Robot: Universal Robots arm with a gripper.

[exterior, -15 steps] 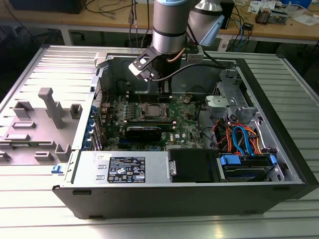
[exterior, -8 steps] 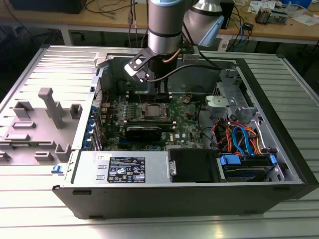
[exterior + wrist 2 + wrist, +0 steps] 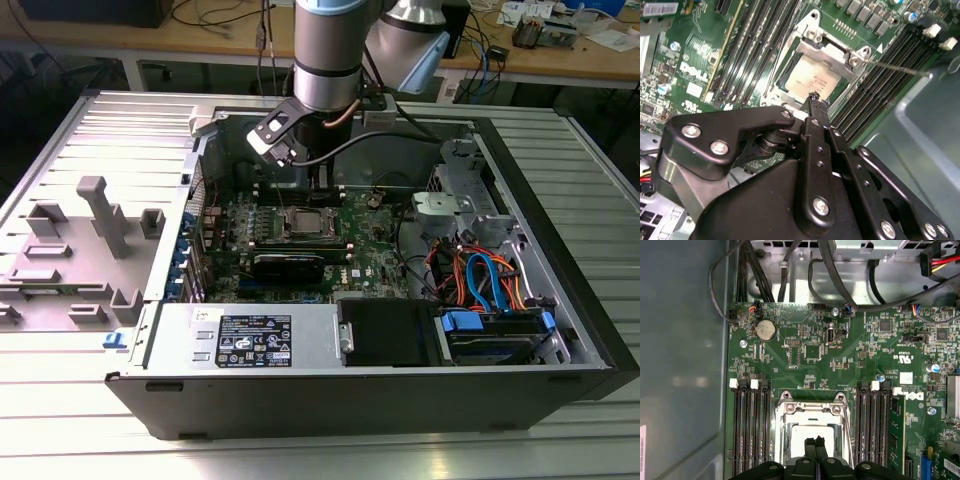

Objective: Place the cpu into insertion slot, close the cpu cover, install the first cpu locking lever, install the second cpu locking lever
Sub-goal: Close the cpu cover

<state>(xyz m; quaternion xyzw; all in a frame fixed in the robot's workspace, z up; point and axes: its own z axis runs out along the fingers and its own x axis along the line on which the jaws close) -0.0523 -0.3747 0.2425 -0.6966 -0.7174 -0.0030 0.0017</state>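
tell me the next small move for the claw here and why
Probably slide the shut claw toward the locking lever to press it down. The cpu is seated and the cpu cover looks lowered over it, but the thin lever juts out across the memory slots, and the claw hangs over the cpu instead.

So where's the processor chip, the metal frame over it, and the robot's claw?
cpu (image 3: 812, 80): second wrist view, on its pale metal top.
cpu cover (image 3: 827, 50): second wrist view, on the frame's bar beside the window.
gripper (image 3: 815, 441): first wrist view, between its closed fingertips.
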